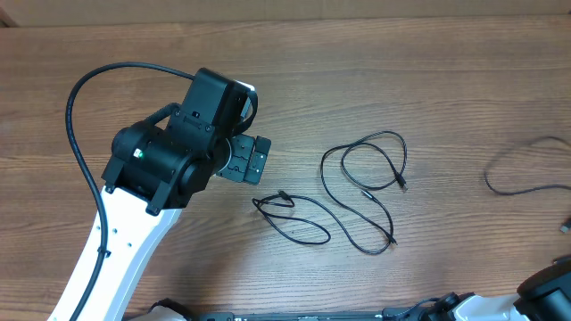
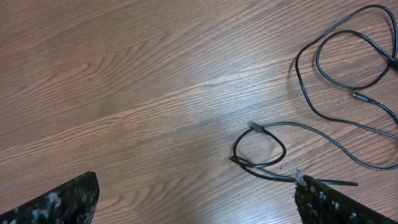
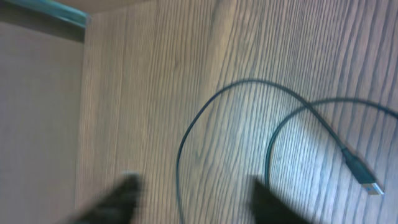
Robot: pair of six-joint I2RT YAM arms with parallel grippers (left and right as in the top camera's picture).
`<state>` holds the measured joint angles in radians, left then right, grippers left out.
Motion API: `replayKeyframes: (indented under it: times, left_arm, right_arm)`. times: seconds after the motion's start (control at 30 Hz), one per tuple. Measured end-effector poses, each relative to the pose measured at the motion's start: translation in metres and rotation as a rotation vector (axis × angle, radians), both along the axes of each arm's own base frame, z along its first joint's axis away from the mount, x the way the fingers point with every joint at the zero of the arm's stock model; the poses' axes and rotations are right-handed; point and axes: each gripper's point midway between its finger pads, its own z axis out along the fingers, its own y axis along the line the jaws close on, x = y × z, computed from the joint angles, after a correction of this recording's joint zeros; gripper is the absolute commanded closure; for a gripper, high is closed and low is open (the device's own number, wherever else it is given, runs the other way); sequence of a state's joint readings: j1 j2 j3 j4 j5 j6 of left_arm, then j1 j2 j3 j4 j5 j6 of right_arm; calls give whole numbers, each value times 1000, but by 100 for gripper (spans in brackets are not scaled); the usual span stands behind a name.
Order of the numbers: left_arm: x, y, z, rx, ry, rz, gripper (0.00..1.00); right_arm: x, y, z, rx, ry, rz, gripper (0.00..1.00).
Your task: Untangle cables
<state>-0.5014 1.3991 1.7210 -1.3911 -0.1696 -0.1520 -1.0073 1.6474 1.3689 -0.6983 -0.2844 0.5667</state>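
**Cables:** three, black and thin. All are laid flat on the table (image 1: 178, 53) and none is held.

- **Short cable** (image 1: 268, 207): set in a narrow loop at the table's middle, just right of the left gripper.
- **Long cable** (image 1: 361, 190): looped loosely beside the short one on its right, the two crossing.
- **Third cable** (image 1: 489, 178): well apart and cut off by the right frame edge.

**Open room:** bare wood is left along the whole far side.

**Left gripper** (image 1: 250, 159): jaws spread wide and empty. In the wrist view, the cord of the short cable (image 2: 251, 126) is seen at the tip of one finger (image 2: 336, 202). There is no contact.

**Right gripper** (image 3: 196, 199): blurred, fingers parted, nothing clamped. A cord (image 3: 180, 143) is seen on the wood between them, near the table's edge.
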Motion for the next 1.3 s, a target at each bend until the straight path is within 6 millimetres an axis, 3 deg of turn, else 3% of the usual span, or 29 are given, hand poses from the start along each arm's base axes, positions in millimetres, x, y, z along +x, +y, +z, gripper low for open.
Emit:
replayKeyframes:
  times: [0.13, 0.33, 0.53, 0.9, 1.17, 1.3]
  left_arm:
    - [0, 0, 0, 0, 0, 0, 0]
    - [0, 0, 0, 0, 0, 0, 0]
    - [0, 0, 0, 0, 0, 0, 0]
    - [0, 0, 0, 0, 0, 0, 0]
    - [0, 0, 0, 0, 0, 0, 0]
    - [0, 0, 0, 0, 0, 0, 0]
  right_arm:
    - [0, 6, -3, 3, 11, 48, 0]
    - [9, 27, -4, 8, 2, 209, 0]
    - [39, 76, -5, 28, -13, 435, 0]
    - [88, 224, -20, 105, 65, 882, 0]
    - [94, 337, -43, 129, 122, 1179, 0]
    - [87, 392, -60, 120, 138, 1330, 0]
